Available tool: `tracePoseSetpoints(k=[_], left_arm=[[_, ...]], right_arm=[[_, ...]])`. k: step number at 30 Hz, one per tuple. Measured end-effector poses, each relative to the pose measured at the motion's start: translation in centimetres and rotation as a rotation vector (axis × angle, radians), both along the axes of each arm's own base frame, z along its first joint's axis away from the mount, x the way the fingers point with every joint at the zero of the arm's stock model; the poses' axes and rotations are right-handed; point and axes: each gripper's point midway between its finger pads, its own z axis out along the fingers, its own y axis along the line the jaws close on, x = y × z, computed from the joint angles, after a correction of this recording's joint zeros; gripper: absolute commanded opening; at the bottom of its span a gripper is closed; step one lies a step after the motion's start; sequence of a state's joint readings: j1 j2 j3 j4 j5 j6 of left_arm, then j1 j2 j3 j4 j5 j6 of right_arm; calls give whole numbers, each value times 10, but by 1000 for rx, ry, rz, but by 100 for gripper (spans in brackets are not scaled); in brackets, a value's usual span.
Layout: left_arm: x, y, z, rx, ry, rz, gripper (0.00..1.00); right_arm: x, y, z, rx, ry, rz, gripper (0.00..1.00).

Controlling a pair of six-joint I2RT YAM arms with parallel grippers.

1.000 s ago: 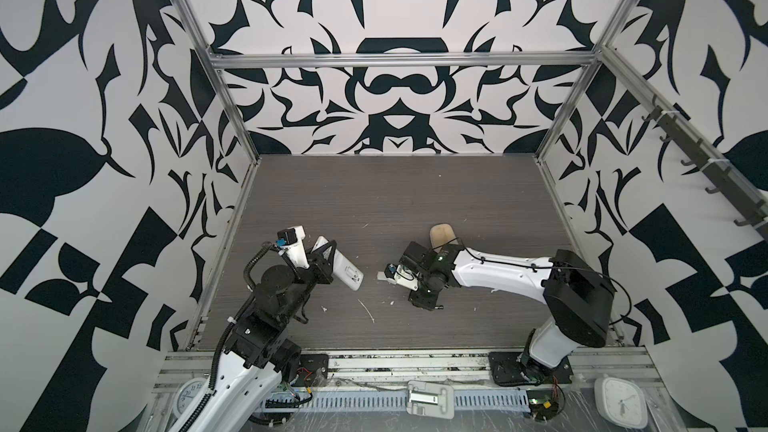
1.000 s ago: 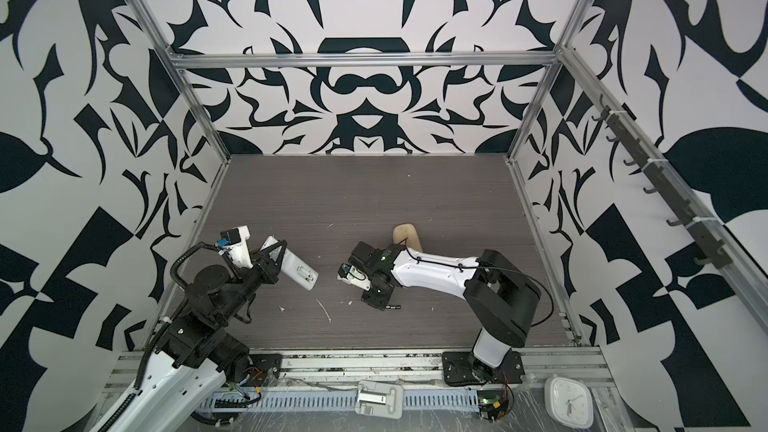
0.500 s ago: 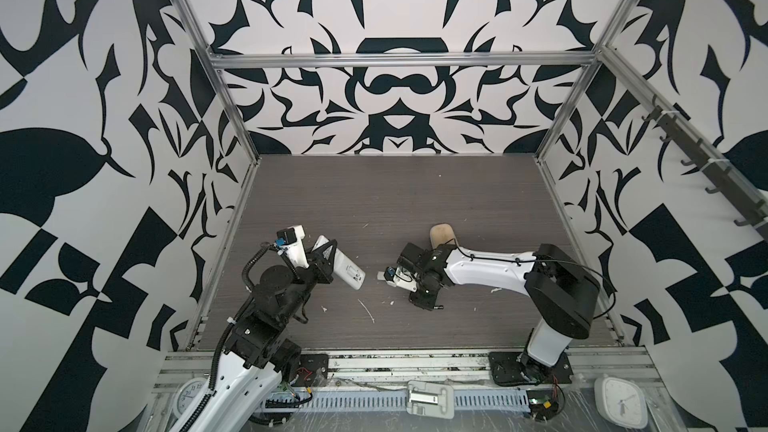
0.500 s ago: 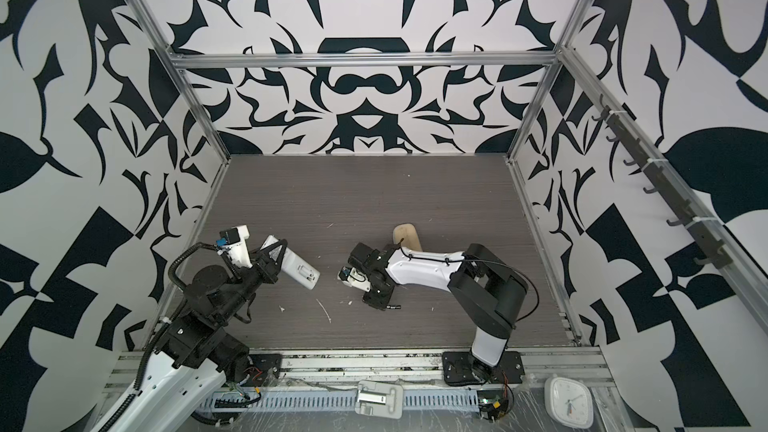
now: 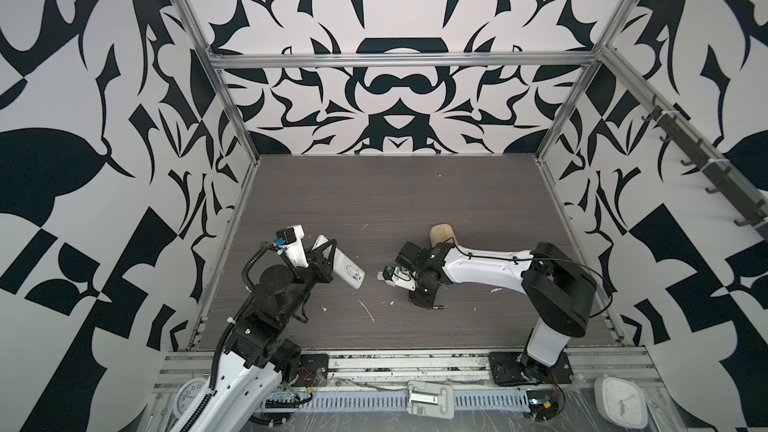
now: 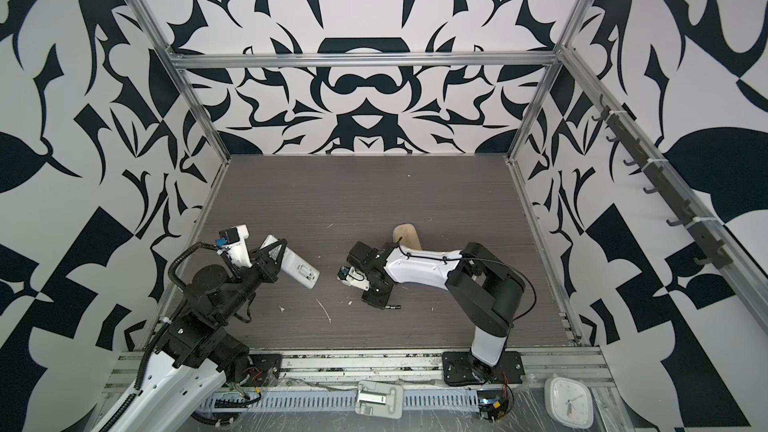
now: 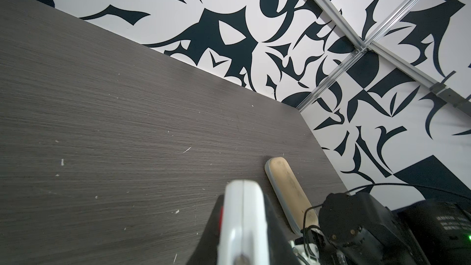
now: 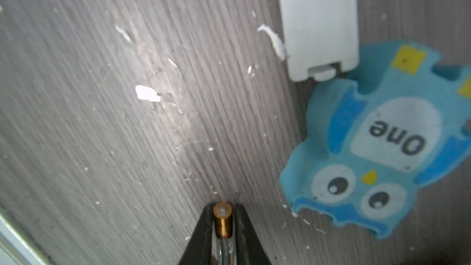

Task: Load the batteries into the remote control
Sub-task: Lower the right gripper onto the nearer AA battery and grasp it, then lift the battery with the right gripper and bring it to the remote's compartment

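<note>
My left gripper (image 5: pixel 322 260) (image 6: pixel 272 261) is shut on the white remote control (image 5: pixel 345 270) (image 6: pixel 298 271), holding it tilted above the table. In the left wrist view the remote (image 7: pixel 242 221) shows end-on between the dark fingers (image 7: pixel 274 235), with red at one edge. My right gripper (image 8: pixel 223 209) is down at the table, shut on a battery (image 8: pixel 223 221) with a copper-coloured end, which lies along the fingers. In both top views the right gripper (image 5: pixel 429 304) (image 6: pixel 383 304) sits mid-table, and a thin dark cylinder (image 5: pixel 437 307) (image 6: pixel 392 307) shows at its tips.
A blue owl block (image 8: pixel 377 164) and a flat white cover piece with a tab (image 8: pixel 318 21) lie on the table close to the right gripper. A tan oblong case (image 5: pixel 441 235) (image 6: pixel 406 235) (image 7: pixel 288 187) lies behind the right wrist. White scraps (image 5: pixel 366 311) dot the table.
The right gripper has closed on the battery, and the right arm's elbow has swung toward the middle. The left arm and the remote have not moved.
</note>
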State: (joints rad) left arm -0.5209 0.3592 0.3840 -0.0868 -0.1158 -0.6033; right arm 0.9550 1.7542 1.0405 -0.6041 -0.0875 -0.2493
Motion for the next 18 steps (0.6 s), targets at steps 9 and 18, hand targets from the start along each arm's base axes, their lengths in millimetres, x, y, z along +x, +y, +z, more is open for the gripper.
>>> tracePoseSetpoints(k=[9, 18], left_arm=[[1, -1, -3, 4, -10, -3, 0], [6, -1, -7, -15, -33, 2, 0]], right_arm=[[3, 1, 1, 3, -10, -7, 0], [31, -4, 52, 92, -223, -101, 0]])
